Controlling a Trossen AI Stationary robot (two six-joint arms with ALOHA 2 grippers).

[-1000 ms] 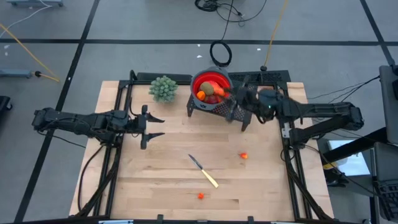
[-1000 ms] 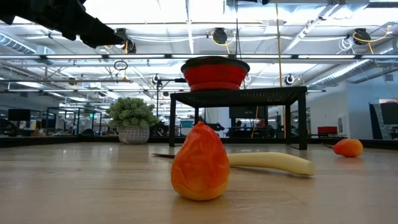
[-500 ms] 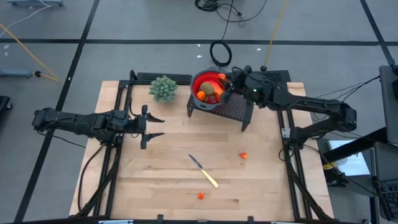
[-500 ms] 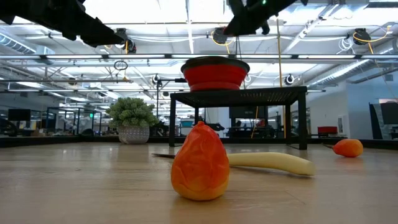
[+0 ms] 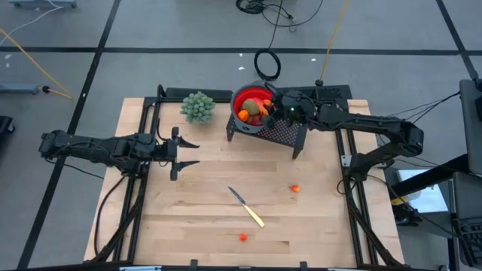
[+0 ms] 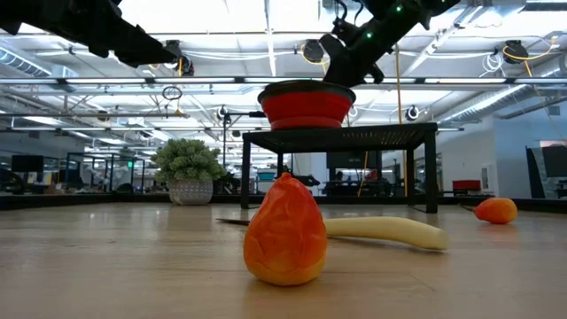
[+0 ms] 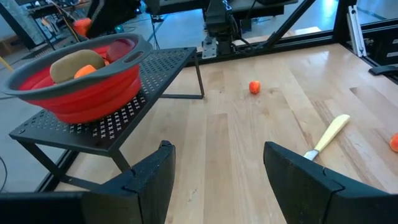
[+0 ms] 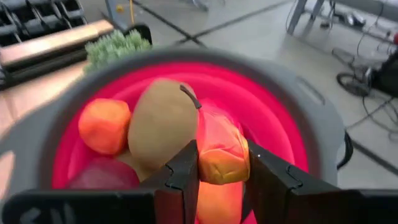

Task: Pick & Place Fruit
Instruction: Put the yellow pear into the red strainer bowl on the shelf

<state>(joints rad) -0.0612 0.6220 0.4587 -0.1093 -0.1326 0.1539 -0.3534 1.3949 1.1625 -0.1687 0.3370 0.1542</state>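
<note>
A red bowl with a grey rim (image 5: 239, 98) stands on a black perforated stand (image 5: 282, 134) at the table's far side. In it lie a brown oval fruit (image 8: 160, 124), an orange piece (image 8: 104, 124) and a dark red one (image 8: 93, 177). My right gripper (image 8: 222, 171) hangs over the bowl's right part (image 5: 273, 103), shut on an orange-red fruit piece (image 8: 221, 149). Two small orange bits (image 5: 295, 188) (image 5: 243, 236) lie on the table. My left gripper (image 5: 184, 153) waits open at the table's left. My right gripper pinches the orange-red fruit piece by its two sides (image 8: 205, 163) between its two fingers (image 8: 183, 180). The fingers slant down from the table's right. The piece is lifted clear, above the fruit inside the bowl.
A knife with a pale handle (image 5: 247, 206) lies mid-table. A green potted plant (image 5: 197, 106) stands left of the bowl stand. In the low view an orange fruit bit (image 6: 285, 232) sits close in front, the knife handle (image 6: 381, 232) behind it.
My right gripper has carried the fruit piece toward the table's far side, over the bowl, sinking and rolling its wrist. In the low view it has come down into the picture above the bowl.
</note>
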